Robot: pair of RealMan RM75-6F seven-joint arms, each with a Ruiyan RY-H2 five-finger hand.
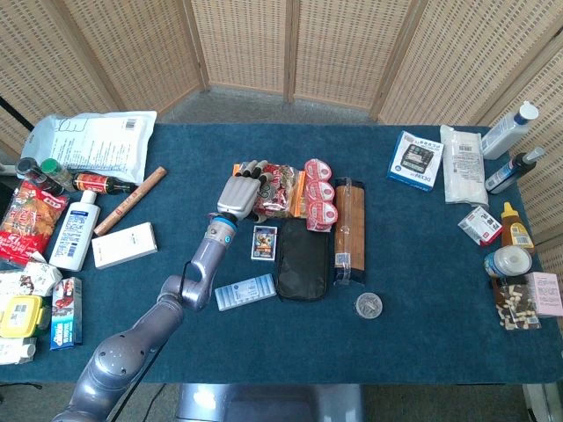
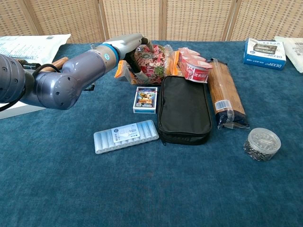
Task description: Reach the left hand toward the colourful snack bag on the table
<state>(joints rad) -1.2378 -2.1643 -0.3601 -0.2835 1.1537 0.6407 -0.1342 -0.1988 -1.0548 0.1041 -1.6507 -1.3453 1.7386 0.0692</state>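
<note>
While stretched forward over the blue cloth-covered table [image 1: 176, 360], left hand [image 1: 237, 191] lying palm down across the left part of the colourful patterned snack bag with orange edges [image 1: 280, 189], fingers laid side by side and pointing to twelve o'clock. Cannot tell whether the fingers press the bag or close on it; chest view shows the thumb hanging down across the bag's front. Grey arm with a blue wrist ring [image 2: 110, 51] running back toward seven o'clock.

Snack bag [image 2: 154, 64] near the table's middle, toward twelve o'clock. Touching it at three o'clock, a row of red-lidded cups [image 1: 318, 192], then a long brown packet in clear wrap [image 1: 349, 230]. At six o'clock from the bag, a small picture-fronted card box [image 1: 264, 243] just beside a black zipped pouch [image 1: 303, 258]. Further toward six o'clock, a pale blue ribbed flat case [image 1: 245, 291]. At four o'clock, well apart, a round clear lidded tub [image 1: 369, 305].

At nine o'clock from the hand, a white flat box [image 1: 123, 245] and a brown wooden stick [image 1: 130, 200]. At ten o'clock, a large white printed bag [image 1: 92, 145]. At two o'clock, a blue-and-white boxed device [image 1: 414, 161]. Bottles and packets crowded along both side edges. Right hand outside both views.
</note>
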